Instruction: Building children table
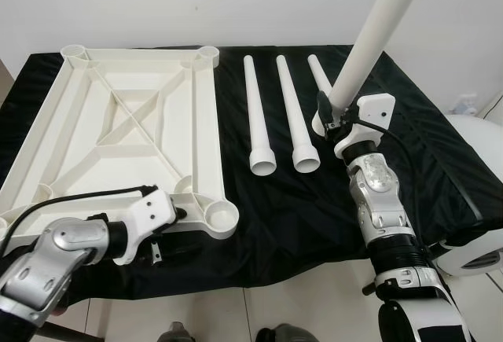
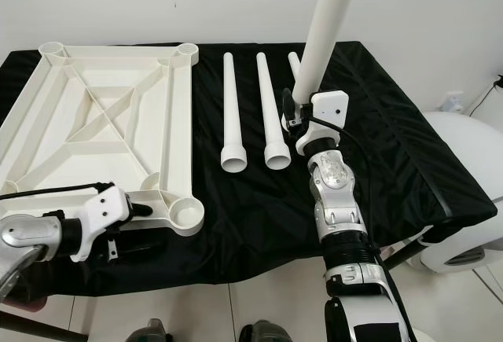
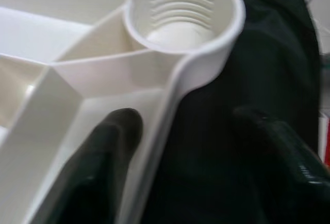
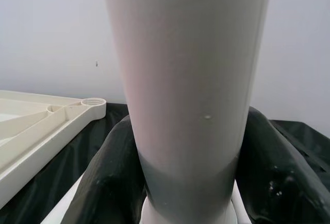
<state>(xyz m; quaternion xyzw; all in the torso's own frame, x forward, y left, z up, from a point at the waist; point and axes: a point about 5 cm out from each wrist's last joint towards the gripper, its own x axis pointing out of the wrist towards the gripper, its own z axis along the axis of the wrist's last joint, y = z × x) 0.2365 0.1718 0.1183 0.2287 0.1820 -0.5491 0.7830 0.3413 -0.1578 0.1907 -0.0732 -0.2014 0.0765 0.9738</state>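
Nearest, the left gripper (image 1: 179, 213) spreads its jaws astride the near rim of the upturned white ribbed plastic table panel (image 1: 118, 122) on the black-draped tabletop (image 1: 424, 161). Beyond, the right gripper (image 1: 328, 114) pinches a smooth white tapered plastic leg (image 1: 377, 31) upright. The leg looks light, stiff and slippery, so hold low near its wide end.

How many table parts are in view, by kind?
Tabletop, upside down on the black cloth: 1
Legs lying on the cloth: 3
Leg held up by the right gripper: 1
Total: 5 parts
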